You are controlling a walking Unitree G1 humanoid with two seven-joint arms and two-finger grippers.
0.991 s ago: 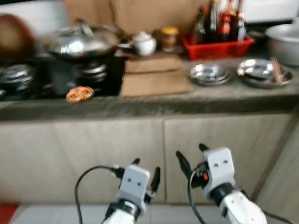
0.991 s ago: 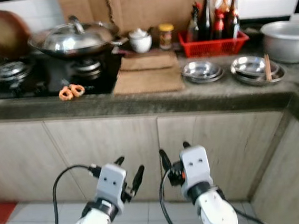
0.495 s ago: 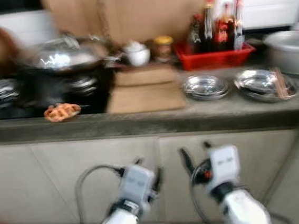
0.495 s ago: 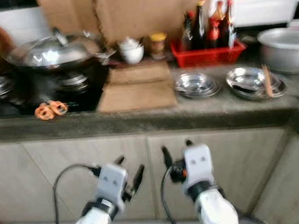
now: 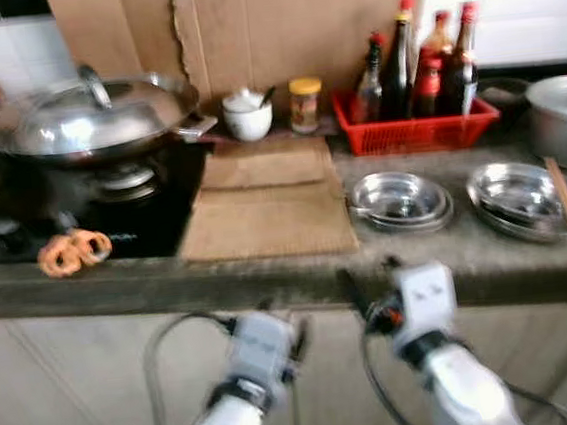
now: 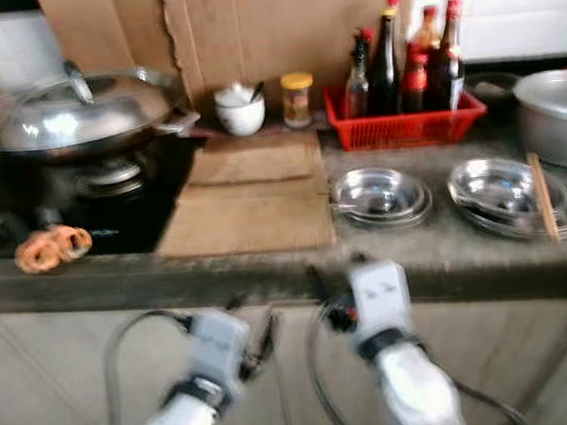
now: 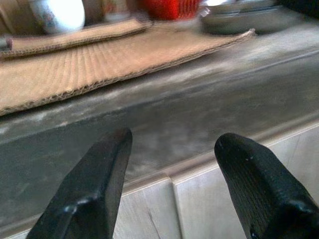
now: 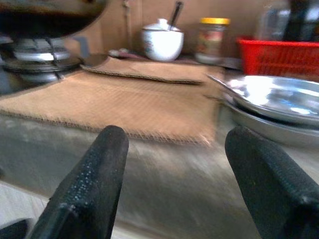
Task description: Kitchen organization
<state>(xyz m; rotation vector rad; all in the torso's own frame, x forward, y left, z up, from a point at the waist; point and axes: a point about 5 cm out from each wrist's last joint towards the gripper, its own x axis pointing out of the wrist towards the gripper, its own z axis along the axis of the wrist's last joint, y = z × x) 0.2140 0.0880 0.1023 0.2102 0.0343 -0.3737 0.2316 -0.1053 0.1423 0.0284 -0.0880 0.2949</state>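
A stone kitchen counter (image 5: 150, 284) runs across in front of me. On it are two flat cardboard mats (image 5: 269, 219), a stack of steel bowls (image 5: 400, 199), and a second steel bowl stack (image 5: 528, 199) with chopsticks (image 5: 566, 200) laid across it. A red basket (image 5: 416, 127) holds several sauce bottles. My left gripper (image 5: 282, 318) is open and empty just below the counter's front edge. My right gripper (image 5: 368, 275) is open and empty at the edge, facing the mats (image 8: 124, 99) and bowls (image 8: 279, 97).
A lidded steel wok (image 5: 83, 116) sits on the black stove at the left, with orange ring-shaped things (image 5: 73, 251) at the stove's front. A white lidded pot (image 5: 247, 115) and a jar (image 5: 304, 105) stand before a cardboard sheet (image 5: 245, 25). A large metal basin (image 5: 566, 115) is far right.
The whole view has shifted: the counter is nearer and lower in the picture. Both grippers, earlier in front of the cabinet doors, now sit at the counter's edge, still open.
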